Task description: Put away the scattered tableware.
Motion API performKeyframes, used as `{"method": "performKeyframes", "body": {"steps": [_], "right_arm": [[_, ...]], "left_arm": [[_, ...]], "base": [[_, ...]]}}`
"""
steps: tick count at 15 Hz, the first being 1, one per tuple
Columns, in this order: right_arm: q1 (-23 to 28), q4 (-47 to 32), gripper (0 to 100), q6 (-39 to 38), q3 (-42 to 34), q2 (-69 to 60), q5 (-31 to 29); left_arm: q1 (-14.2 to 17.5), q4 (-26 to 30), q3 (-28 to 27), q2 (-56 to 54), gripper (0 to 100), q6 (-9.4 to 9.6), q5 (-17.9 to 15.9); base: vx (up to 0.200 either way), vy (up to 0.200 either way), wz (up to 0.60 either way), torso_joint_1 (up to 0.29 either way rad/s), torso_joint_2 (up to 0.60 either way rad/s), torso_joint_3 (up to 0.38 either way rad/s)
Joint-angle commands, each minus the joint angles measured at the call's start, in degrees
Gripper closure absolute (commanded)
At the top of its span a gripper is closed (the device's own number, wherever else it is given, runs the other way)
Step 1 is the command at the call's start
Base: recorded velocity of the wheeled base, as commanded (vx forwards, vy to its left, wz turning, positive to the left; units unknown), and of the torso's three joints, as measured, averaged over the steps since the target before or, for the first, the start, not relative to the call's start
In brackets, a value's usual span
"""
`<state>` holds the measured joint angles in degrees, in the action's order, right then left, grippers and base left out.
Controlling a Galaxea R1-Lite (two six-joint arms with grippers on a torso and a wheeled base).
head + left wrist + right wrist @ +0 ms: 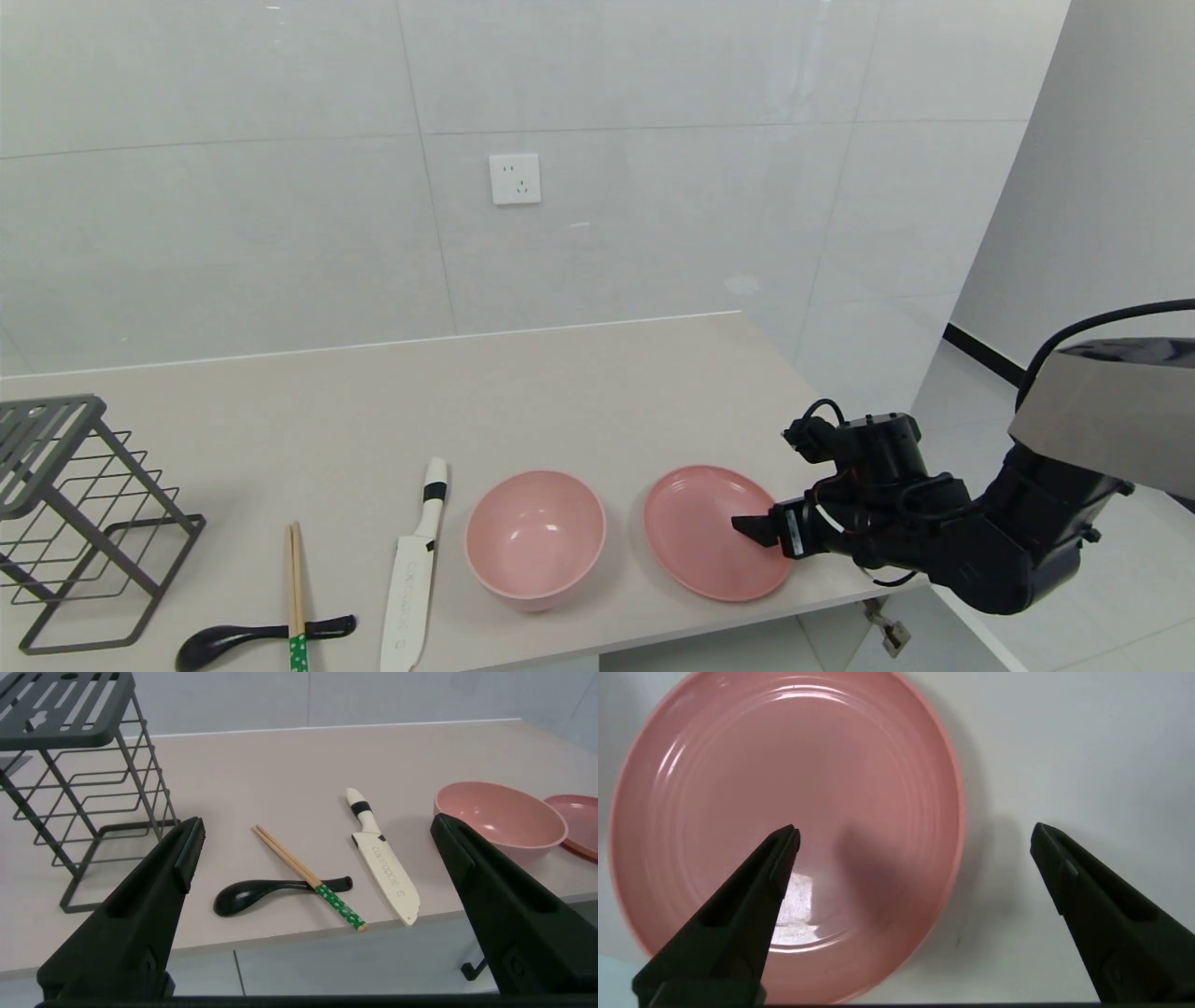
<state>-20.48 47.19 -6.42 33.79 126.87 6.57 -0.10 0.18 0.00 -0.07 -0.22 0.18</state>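
Status: the task stands at its start, with 0 of 5 pieces stowed.

1. At the far left of the countertop [560, 392] stands the dark wire rack [65, 504], upright. I take it to be the storage place. All tableware lies apart from it.
2. The left gripper [316, 831] hangs off the counter's front edge, facing the spoon and chopsticks. Its fingers are spread wide and hold nothing.
3. The black spoon [233, 639] lies near the front edge, just right of the rack.
4. The pair of chopsticks [296, 588] lies across the spoon's handle, touching it.
5. The white knife [415, 569] lies flat, blade toward the front edge, between the chopsticks and the bowl.
6. The pink bowl [535, 537] sits upright, just right of the knife.
7. The pink plate [700, 532] lies flat beside the bowl, near the counter's right end.
8. The right gripper [758, 530] is at the plate's right rim. Its fingers are apart, 1 above the plate's face and 1 above bare counter beyond the rim. Contact with the plate cannot be confirmed.

Assessment: the plate appears to be the piece in hand, at the approach stage, not yet gripped. Outstanding: plate, bowl, knife, chopsticks and spoon all remain to be moved.
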Motion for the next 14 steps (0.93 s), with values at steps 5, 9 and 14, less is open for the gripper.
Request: {"method": "performKeyframes", "body": {"steps": [5,9,14], "right_arm": [[-0.09,0.01,0,0.18,0.13,0.57,0.02],[-0.44,-0.08,0,0.45,1.28,2.07,-0.15],[-0.44,-0.08,100,0.36,1.19,2.24,-0.59]], "left_arm": [[0.01,-0.01,0.00,0.07,0,-0.04,-0.01],[0.01,-0.01,0.00,0.07,0,-0.04,-0.01],[0.01,-0.01,0.00,0.07,0,-0.04,-0.01]], "base": [[0.000,0.000,0.00,0.000,0.00,0.000],[0.000,0.000,0.00,0.000,0.00,0.000],[0.000,0.000,0.00,0.000,0.00,0.000]]}}
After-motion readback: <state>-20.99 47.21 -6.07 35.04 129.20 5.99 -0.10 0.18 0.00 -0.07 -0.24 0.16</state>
